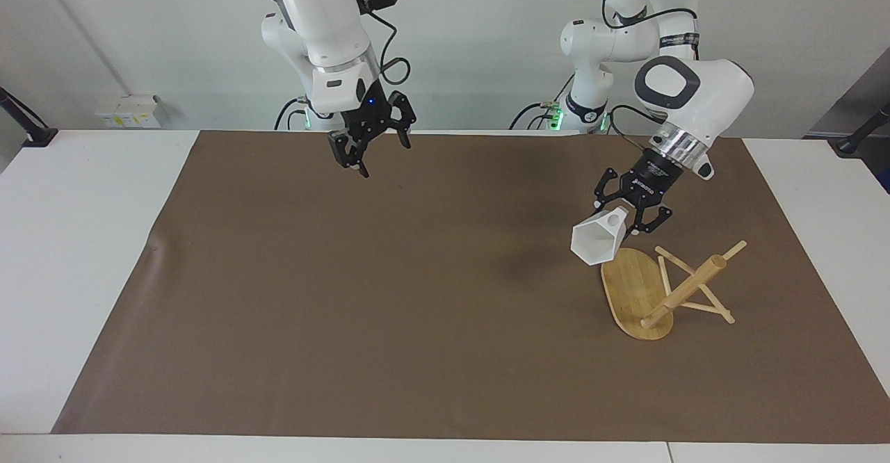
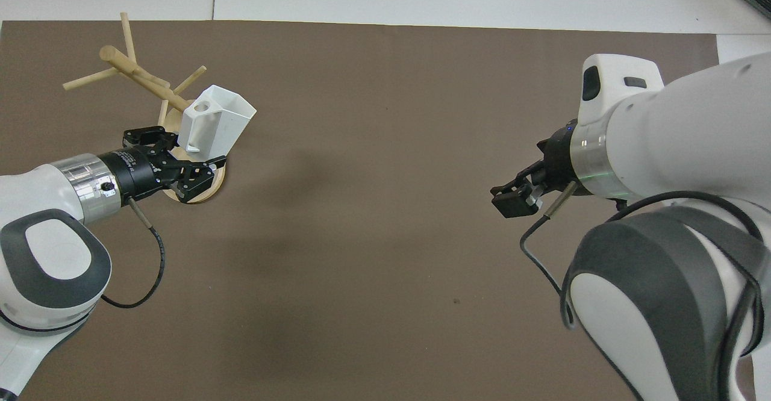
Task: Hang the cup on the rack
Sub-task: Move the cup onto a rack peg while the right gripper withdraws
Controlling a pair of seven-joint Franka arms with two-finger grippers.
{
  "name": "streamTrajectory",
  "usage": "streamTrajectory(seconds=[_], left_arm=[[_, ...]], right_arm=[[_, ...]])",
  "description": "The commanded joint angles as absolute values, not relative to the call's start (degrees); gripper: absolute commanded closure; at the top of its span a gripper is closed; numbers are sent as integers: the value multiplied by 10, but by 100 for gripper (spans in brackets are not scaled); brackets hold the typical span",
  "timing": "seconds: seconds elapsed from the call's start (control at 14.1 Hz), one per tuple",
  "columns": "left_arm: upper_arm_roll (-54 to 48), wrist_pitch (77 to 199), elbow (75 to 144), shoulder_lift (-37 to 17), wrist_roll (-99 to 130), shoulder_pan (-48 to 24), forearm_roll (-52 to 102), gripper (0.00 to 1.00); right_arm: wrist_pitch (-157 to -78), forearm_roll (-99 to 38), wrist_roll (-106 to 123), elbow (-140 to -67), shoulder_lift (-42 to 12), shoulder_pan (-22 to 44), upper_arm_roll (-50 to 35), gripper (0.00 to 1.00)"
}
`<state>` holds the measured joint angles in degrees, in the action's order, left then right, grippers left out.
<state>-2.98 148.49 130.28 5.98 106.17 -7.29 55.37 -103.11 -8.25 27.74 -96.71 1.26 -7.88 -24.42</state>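
Note:
My left gripper (image 1: 627,221) is shut on the body of the white faceted cup (image 1: 594,242). It holds the cup in the air, tipped on its side with its mouth toward the right arm's end, over the edge of the rack's oval base (image 1: 629,286). The bamboo rack (image 1: 685,289) stands on the brown mat at the left arm's end, its post and thin pegs bare. In the overhead view the cup (image 2: 215,125) covers part of the rack (image 2: 141,79), with my left gripper (image 2: 194,158) beside it. My right gripper (image 1: 370,149) is open and empty, raised over the mat's edge by the robots; it also shows in the overhead view (image 2: 513,199).
A brown mat (image 1: 389,296) covers most of the white table (image 1: 83,254). A small white box (image 1: 128,110) sits by the wall at the right arm's end.

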Motion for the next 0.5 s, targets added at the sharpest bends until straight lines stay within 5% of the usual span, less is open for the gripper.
streamTrajectory(seconds=[0.0,0.43], left_arm=[[-25,1513,1289,49,1089,-80,551,100],[-25,1552,1270,25,1108,-80,554,100]], right_arm=[[-1016,-68,330,-962,16,-83,-219,0],[-1012,-67,422,-962,25,-83,-136,0]])
